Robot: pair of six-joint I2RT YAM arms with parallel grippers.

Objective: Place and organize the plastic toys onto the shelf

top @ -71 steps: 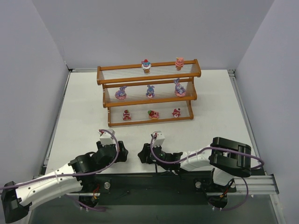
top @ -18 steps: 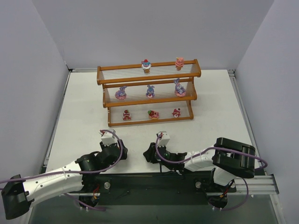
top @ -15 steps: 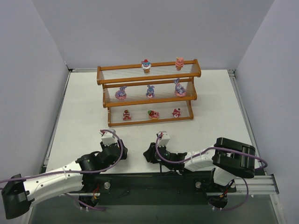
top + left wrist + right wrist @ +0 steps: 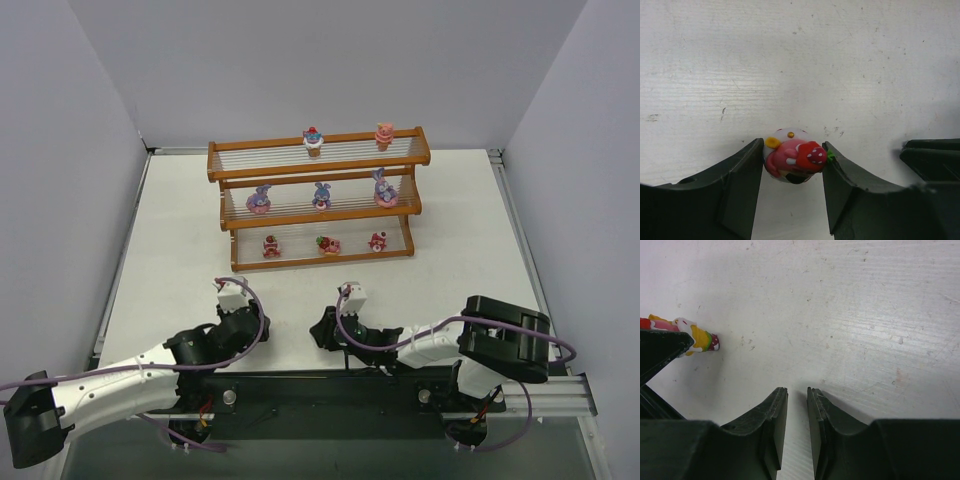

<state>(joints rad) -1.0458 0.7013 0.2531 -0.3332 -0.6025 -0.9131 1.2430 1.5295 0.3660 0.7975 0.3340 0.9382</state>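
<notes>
LEFT GRIPPER HAS THE LAST TOY: A tiny pink-and-red cake toy [image 4: 794, 161] sits pinched between the two dark fingers of the left gripper [image 4: 793, 150], low over the white table [image 4: 790, 60]. Its underside is lost in shadow, and whether it touches the surface cannot be told. From the right wrist, only its yellow-and-green end shows past a left finger. The right gripper [image 4: 797, 395], just beside, holds nothing, its fingers a narrow slit apart. Well beyond both sets of fingertips, the shelf [image 4: 350, 150] carries eight toys [image 4: 321, 196], too small to make out in detail.
</notes>
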